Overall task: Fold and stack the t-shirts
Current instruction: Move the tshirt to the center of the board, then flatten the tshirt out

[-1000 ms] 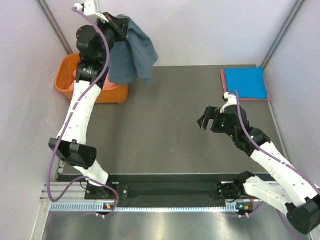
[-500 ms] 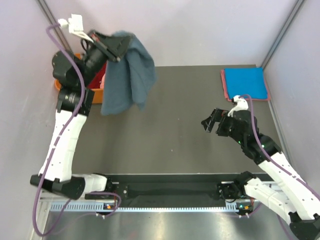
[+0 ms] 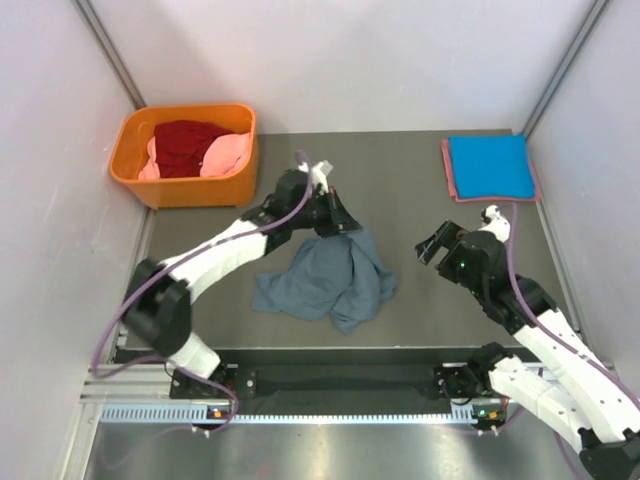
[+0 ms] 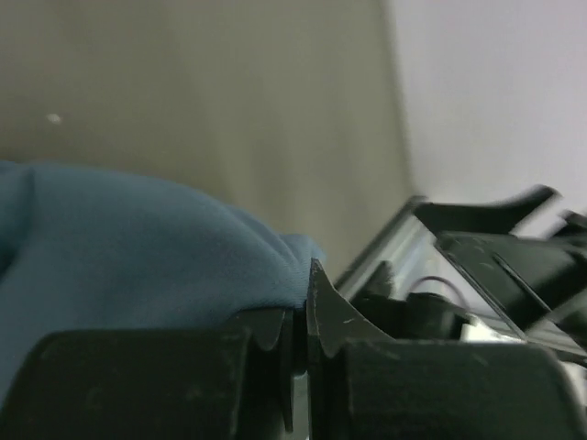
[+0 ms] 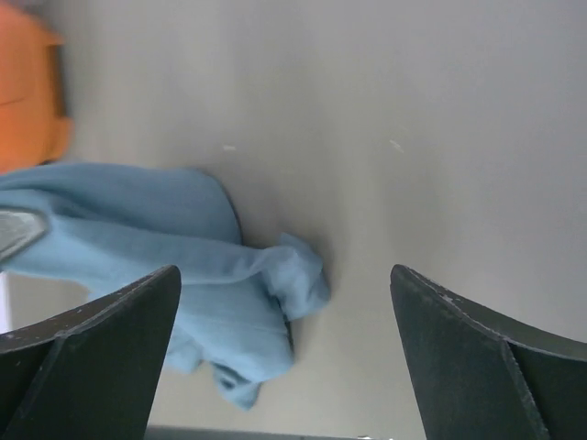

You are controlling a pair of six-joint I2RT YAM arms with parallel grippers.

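Left hand (image 3: 343, 224) clamped on crumpled slate grey-blue cloth t-shirt (image 3: 325, 282), heaped on dark desk (image 3: 400, 170). Right hand (image 3: 436, 245) nearby, jaws spread.

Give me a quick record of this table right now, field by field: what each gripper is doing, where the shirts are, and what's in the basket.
left gripper: shut on the far edge of the grey-blue t-shirt
right gripper: open, holding nothing, to the right of that shirt
grey-blue t-shirt: crumpled and unfolded, mid table
stack: folded bright blue t-shirt lying on a salmon-red t-shirt, far right corner
orange basket: far left corner, holds a dark red t-shirt and a pink t-shirt, both unfolded
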